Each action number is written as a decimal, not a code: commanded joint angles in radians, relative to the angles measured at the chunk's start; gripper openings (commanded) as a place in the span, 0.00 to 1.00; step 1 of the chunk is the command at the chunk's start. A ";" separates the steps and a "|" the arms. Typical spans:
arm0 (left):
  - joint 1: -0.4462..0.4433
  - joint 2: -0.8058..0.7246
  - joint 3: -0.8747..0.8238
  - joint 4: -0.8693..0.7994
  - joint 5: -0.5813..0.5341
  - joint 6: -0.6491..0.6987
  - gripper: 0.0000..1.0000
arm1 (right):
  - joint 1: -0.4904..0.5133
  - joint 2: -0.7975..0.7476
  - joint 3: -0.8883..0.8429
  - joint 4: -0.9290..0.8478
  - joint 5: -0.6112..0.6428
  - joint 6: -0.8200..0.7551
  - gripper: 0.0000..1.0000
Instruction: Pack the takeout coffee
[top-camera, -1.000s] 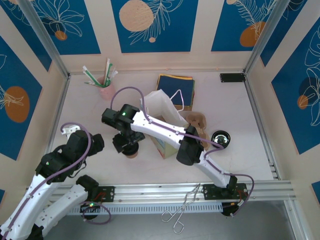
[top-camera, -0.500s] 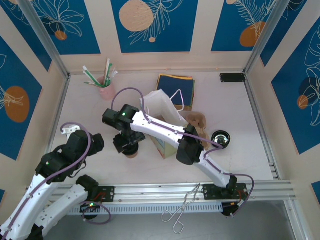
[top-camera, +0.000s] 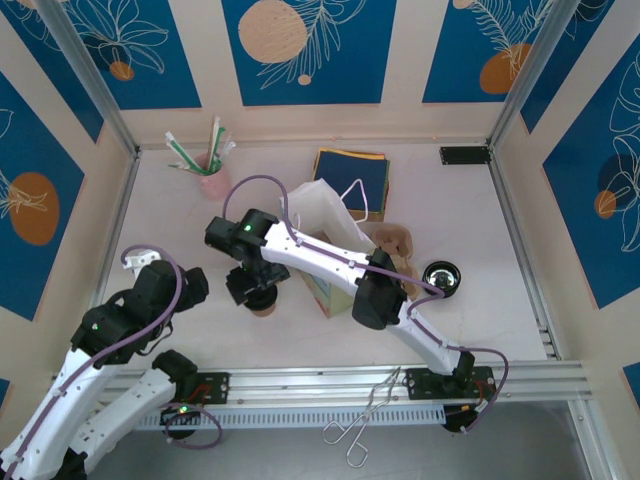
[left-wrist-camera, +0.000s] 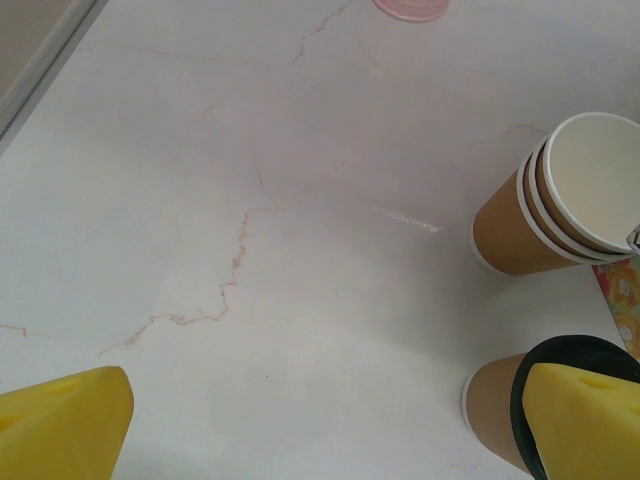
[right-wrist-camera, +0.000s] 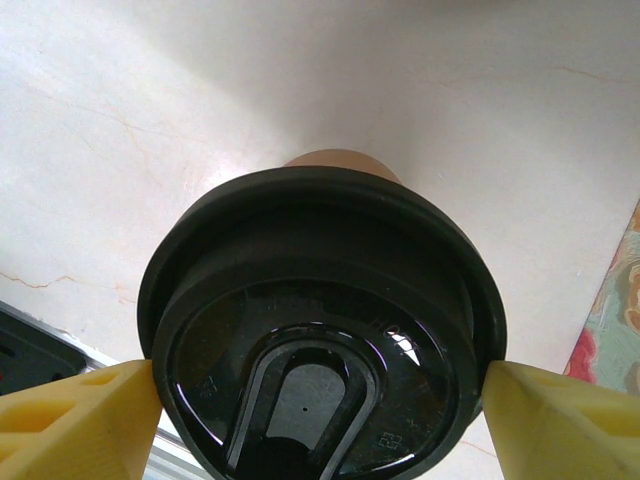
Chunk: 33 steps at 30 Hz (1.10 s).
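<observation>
Top view: takeout coffee (top-camera: 264, 308) is being clamped by right gripper (top-camera: 257, 293), left of frame centre. Left wrist view: left gripper (left-wrist-camera: 325, 430) is being held released, wide apart; takeout coffee (left-wrist-camera: 490, 415) is being seen lower right. Right wrist view: takeout coffee (right-wrist-camera: 320, 300) is being pinched between both fingers (right-wrist-camera: 70, 410), centre.

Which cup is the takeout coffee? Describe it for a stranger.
Start at the white paper bag mid-table and look left. The takeout coffee is the brown cup with a black lid; the stacked cups beside it are open-topped.
</observation>
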 joint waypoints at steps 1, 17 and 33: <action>0.004 -0.008 -0.016 0.010 0.005 0.014 1.00 | -0.002 0.035 0.004 -0.014 -0.015 -0.004 0.83; 0.003 -0.008 -0.016 0.013 0.008 0.017 1.00 | 0.018 0.059 0.051 -0.054 0.039 -0.007 0.76; 0.003 -0.008 -0.017 0.017 0.010 0.019 1.00 | 0.036 0.011 0.126 -0.111 0.074 -0.006 0.69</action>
